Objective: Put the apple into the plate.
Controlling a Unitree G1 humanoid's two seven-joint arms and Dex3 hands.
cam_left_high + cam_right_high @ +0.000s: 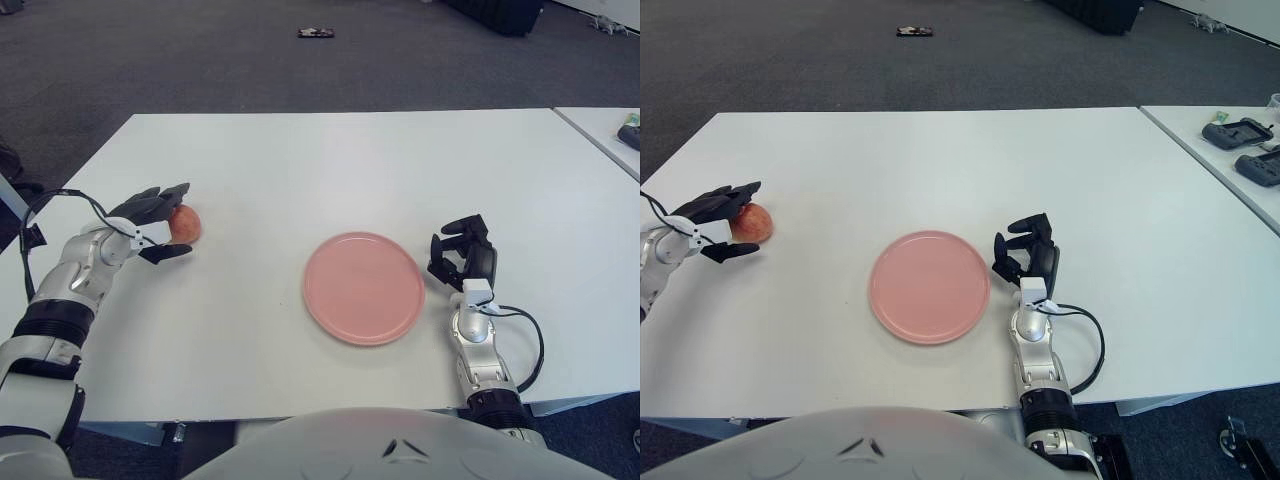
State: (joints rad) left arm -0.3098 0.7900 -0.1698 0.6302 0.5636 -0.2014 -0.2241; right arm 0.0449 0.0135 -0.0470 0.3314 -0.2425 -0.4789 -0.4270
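Apple (187, 222): red-orange with a paler yellowish patch. Plate (363, 288): plain salmon pink, no pattern. Worktop (330, 170): plain white. Both hands, left hand (152, 222) and right hand (463, 254): black fingers, silver-grey forearms. Floor (200, 60): dark grey carpet.

1. A white desk (330, 160) is seen spanning most of both views, with dark carpeted floor (200, 60) beyond its far edge.
2. A pink plate (363, 287) is laid flat on the desk, just beside the right hand (462, 256), on that hand's left.
3. An apple (186, 223) is seen at the left hand (150, 222), well apart from the plate.
4. A second white desk (1230, 150) is set off to the right, with dark devices (1250, 150) on it.
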